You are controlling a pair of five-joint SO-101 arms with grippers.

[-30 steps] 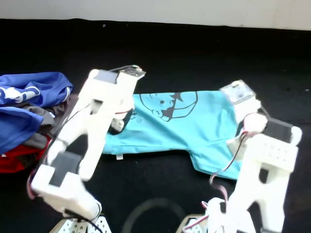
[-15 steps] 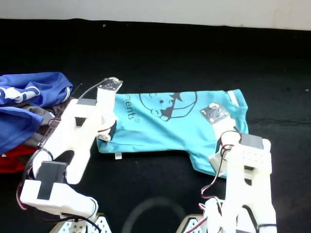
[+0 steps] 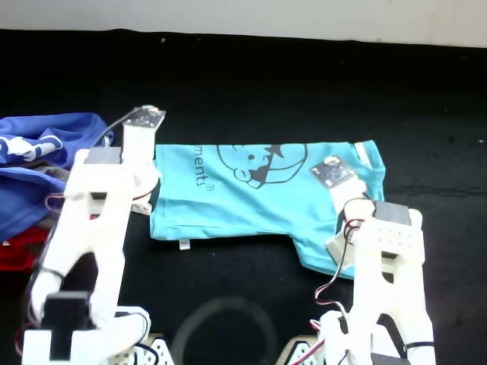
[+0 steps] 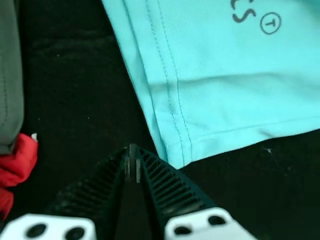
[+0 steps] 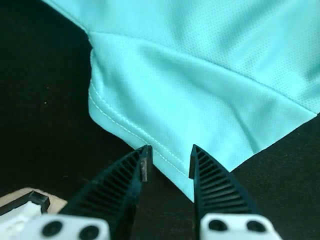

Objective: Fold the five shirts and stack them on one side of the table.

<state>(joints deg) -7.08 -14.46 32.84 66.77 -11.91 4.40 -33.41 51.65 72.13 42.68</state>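
Observation:
A cyan shirt (image 3: 259, 198) with a dark print lies spread flat on the black table. In the left wrist view my left gripper (image 4: 132, 162) is shut and holds nothing. It hovers over bare table just beside the corner of the shirt's stitched hem (image 4: 172, 150). In the high view the left arm (image 3: 106, 198) stands along the shirt's left edge. My right gripper (image 5: 168, 162) is open, its jaws straddling the hem of the cyan sleeve (image 5: 150, 145) from above. The right arm (image 3: 380, 251) covers the shirt's near right part.
A loose pile of shirts sits at the table's left edge: blue (image 3: 46, 163) on top, with grey (image 4: 9, 75) and red (image 4: 15, 167) beneath. It lies close to the left arm. A white wall strip (image 3: 304, 19) borders the far edge.
The left arm swung left off the shirt, uncovering its left part, which now lies flatter. The right arm came down toward the near sleeve.

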